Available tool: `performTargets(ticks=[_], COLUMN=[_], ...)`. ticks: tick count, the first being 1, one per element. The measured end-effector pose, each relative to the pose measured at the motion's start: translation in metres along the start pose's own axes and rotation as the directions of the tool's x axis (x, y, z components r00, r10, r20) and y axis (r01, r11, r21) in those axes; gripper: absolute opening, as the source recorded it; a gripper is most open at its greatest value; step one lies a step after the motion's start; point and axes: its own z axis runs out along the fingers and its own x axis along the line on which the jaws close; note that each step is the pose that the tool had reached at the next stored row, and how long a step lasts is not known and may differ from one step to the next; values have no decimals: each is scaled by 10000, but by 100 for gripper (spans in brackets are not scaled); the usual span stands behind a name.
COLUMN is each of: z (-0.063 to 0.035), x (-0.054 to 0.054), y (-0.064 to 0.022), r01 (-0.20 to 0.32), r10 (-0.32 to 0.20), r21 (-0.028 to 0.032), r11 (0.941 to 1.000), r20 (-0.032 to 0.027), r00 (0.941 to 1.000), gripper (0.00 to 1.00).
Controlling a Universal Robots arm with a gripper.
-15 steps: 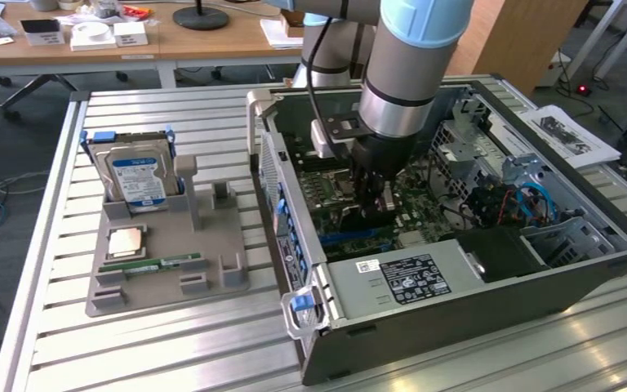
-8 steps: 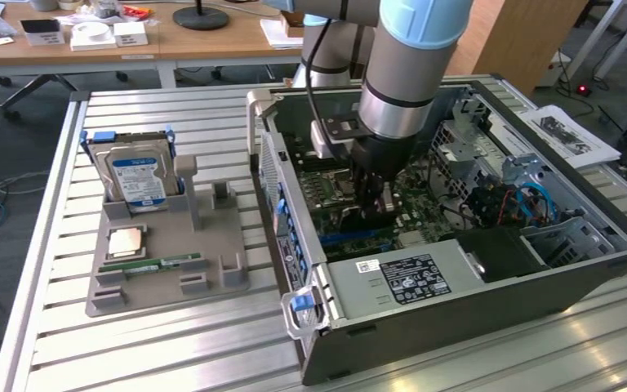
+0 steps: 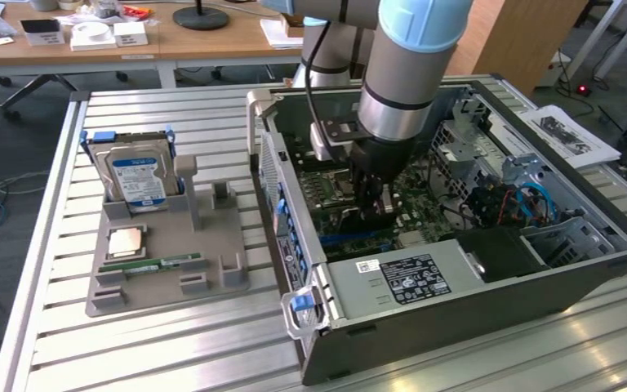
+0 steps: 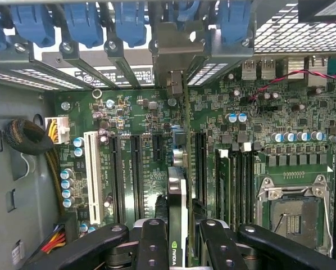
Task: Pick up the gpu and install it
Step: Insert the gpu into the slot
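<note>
My gripper [image 3: 374, 200] reaches down inside the open computer case [image 3: 477, 302], over the green motherboard [image 4: 128, 118]. Its black fingers [image 4: 152, 242] are shut on the gpu [image 4: 177, 191], a thin dark card seen edge-on with a green logo near the fingers. The card stands upright in line with the long black expansion slots [image 4: 136, 169]. Its silvery bracket [image 4: 176, 50] reaches the case's rear wall among the blue slot clips. Whether the card's lower edge sits in a slot is hidden.
A white slot [image 4: 91, 174], capacitors and a cable bundle [image 4: 27, 138] lie beside the card; the CPU socket [image 4: 291, 211] lies on the other side. On the slatted table, a grey holder [image 3: 161, 286] carries a blue-labelled hard drive [image 3: 137, 175] and a RAM stick [image 3: 166, 264].
</note>
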Motion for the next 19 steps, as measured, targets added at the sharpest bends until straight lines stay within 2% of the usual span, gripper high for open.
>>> performTargets(ticks=[19], z=[18], x=[1], y=[4], r01=[-5], r10=[5], r21=[0], r11=[10000], r20=[3], r00=[10000], gripper=[27])
